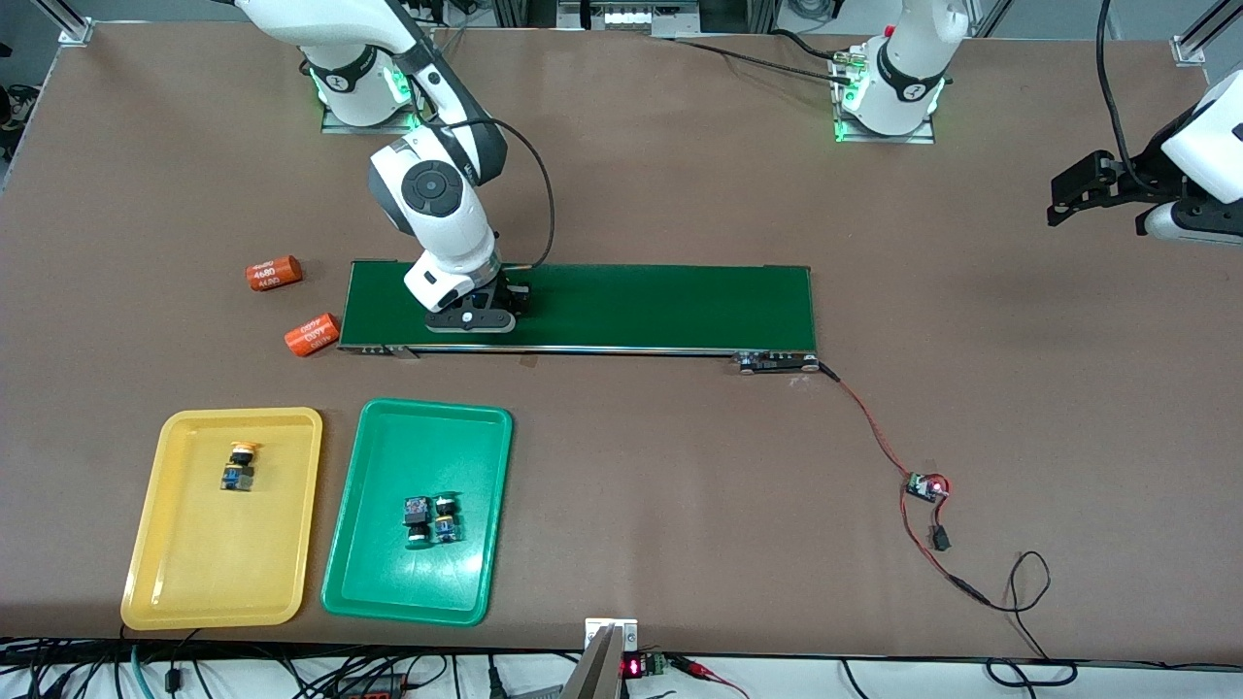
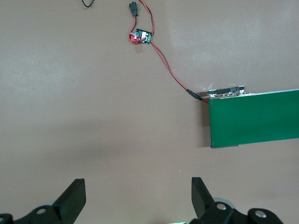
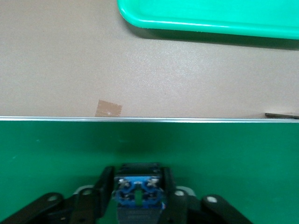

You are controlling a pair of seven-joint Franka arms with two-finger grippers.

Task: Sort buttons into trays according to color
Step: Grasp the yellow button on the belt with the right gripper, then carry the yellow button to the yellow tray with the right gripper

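right gripper [image 3: 138, 198] on belt [image 1: 631, 306], clamped on button [image 3: 139, 192] | left gripper [image 2: 138, 198] waits, jaws apart, over table [image 2: 93, 116] | trays: yellow [image 1: 194, 582] one button, green [image 1: 388, 582] two

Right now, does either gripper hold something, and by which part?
The right gripper, down on the conveyor belt, grips a button by the sides of its body. The left gripper is open and empty.

The right arm's black two-finger gripper [image 3: 138, 198] is clamped around a small black push-button switch with a blue base [image 3: 138, 192], low over the dark-green conveyor belt [image 3: 224, 149]. Past the belt's metal edge lies brown worktop [image 3: 56, 56], a tan tape patch [image 3: 108, 108], and a green plastic tray's rounded corner [image 3: 140, 16].
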